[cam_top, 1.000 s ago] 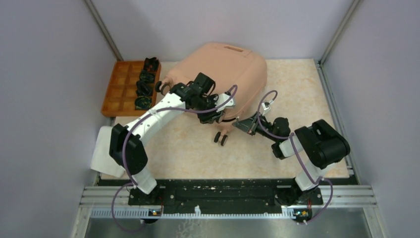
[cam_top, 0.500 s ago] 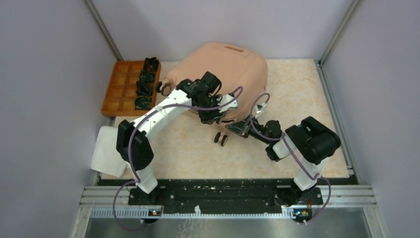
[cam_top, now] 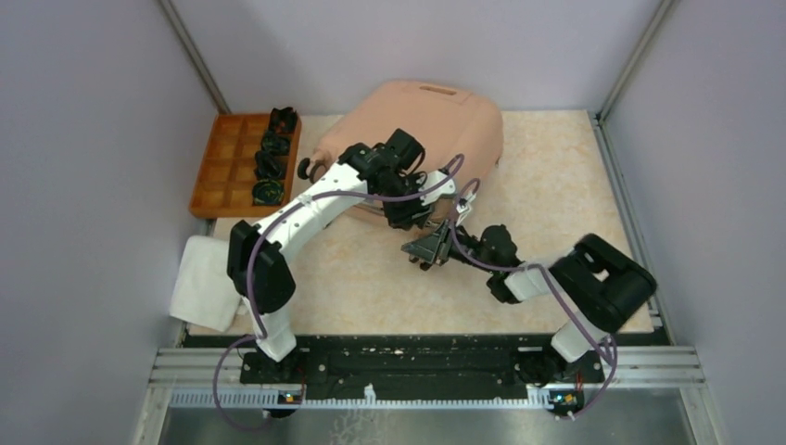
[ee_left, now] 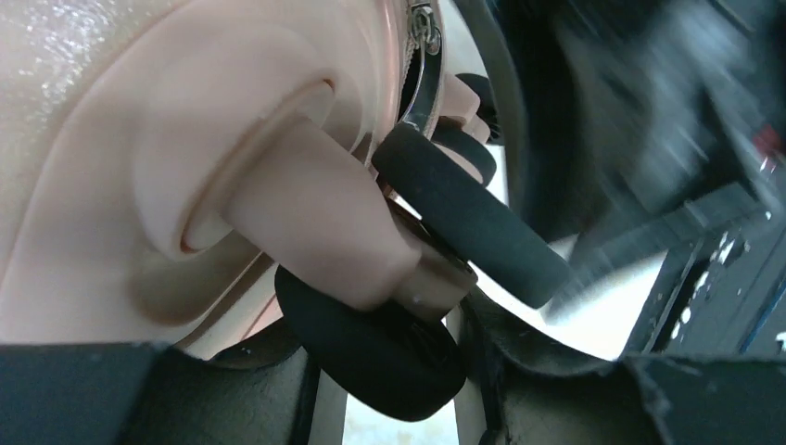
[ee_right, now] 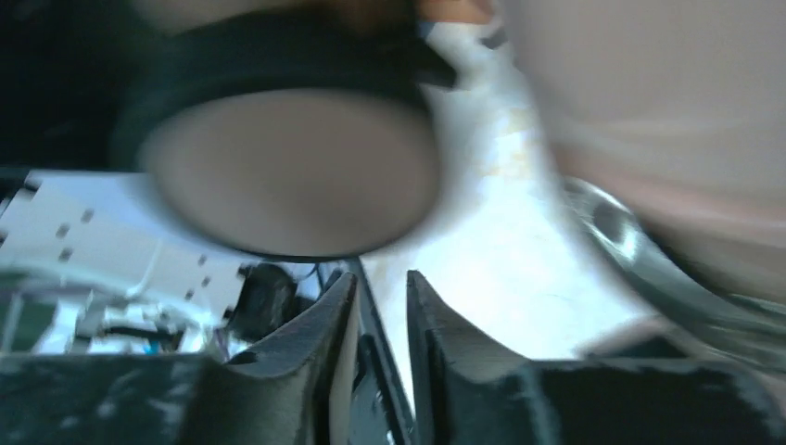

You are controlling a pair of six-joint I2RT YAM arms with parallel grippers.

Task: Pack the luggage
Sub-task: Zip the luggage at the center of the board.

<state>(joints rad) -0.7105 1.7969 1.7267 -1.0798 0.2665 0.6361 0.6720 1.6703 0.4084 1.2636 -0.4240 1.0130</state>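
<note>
The peach-pink luggage (cam_top: 426,120) lies shut at the back middle of the table. My left gripper (cam_top: 408,215) is at its near edge. In the left wrist view the left gripper (ee_left: 380,371) is shut on a black wheel (ee_left: 371,343) of the luggage (ee_left: 111,139), with a second wheel (ee_left: 473,222) just beyond. My right gripper (cam_top: 422,250) is low, just in front of that same corner. In the right wrist view the right gripper (ee_right: 380,278) stands open by a narrow gap, holding nothing. Just above it is a blurred wheel (ee_right: 287,176).
An orange compartmented tray (cam_top: 227,167) at the back left holds several small black items (cam_top: 269,167). A folded white cloth (cam_top: 204,283) hangs over the table's near left edge. Grey walls enclose the table on three sides.
My right gripper has moved left up to the luggage's near wheels and its fingers have parted slightly. The left gripper has barely moved at the luggage's near edge.
</note>
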